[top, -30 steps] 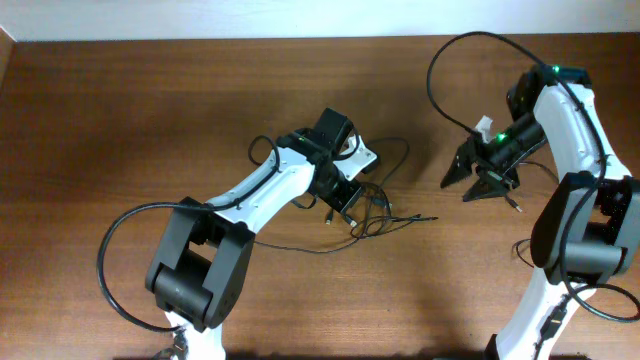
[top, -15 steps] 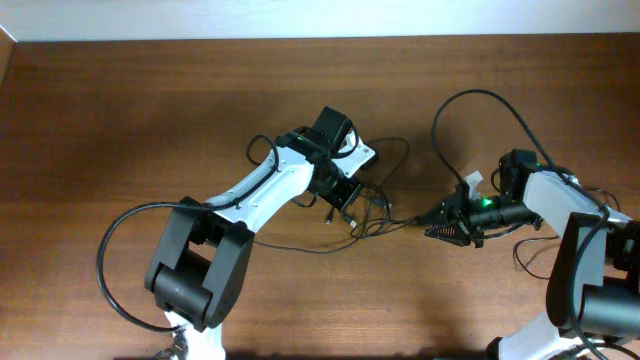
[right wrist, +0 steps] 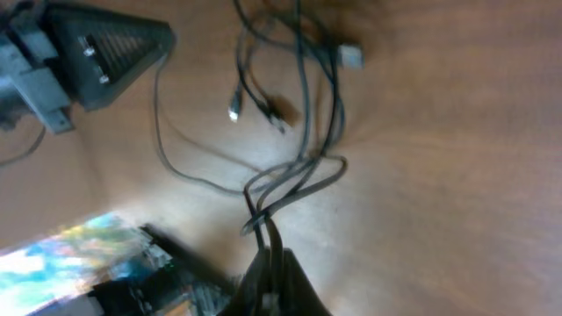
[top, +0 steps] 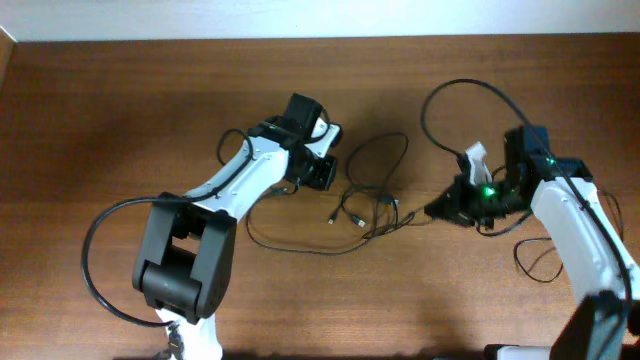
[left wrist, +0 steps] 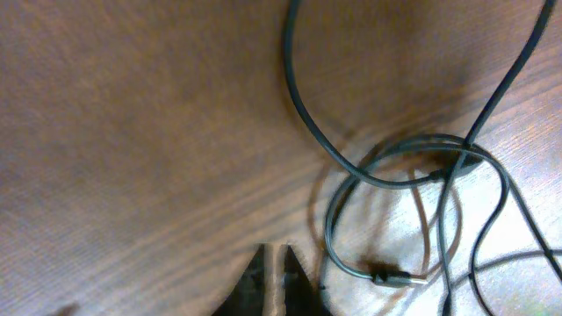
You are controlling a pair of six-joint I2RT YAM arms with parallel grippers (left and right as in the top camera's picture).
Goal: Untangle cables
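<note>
The cables (top: 368, 196) are thin black wires in loose overlapping loops mid-table, with small plug ends near the middle. My left gripper (top: 318, 168) sits just left of the loops, shut and empty. In the left wrist view its fingertips (left wrist: 277, 266) are closed over bare wood, and the cable loops (left wrist: 386, 175) and a metal-tipped plug (left wrist: 399, 279) lie to their right. My right gripper (top: 441, 210) is shut on a cable strand at the bundle's right end. In the right wrist view the strand runs from the cables (right wrist: 299, 167) down between the fingertips (right wrist: 271, 254).
A long cable loop (top: 300, 245) trails toward the table's front. The right arm's thick black cable (top: 450, 90) arcs above the table. The wooden table (top: 120, 120) reaches a pale wall at the back. The left gripper also shows in the right wrist view (right wrist: 105, 53).
My left gripper has drawn back up and left, off the bundle. My right gripper came down to the bundle's right end and shut on a strand. The loops now lie more spread out.
</note>
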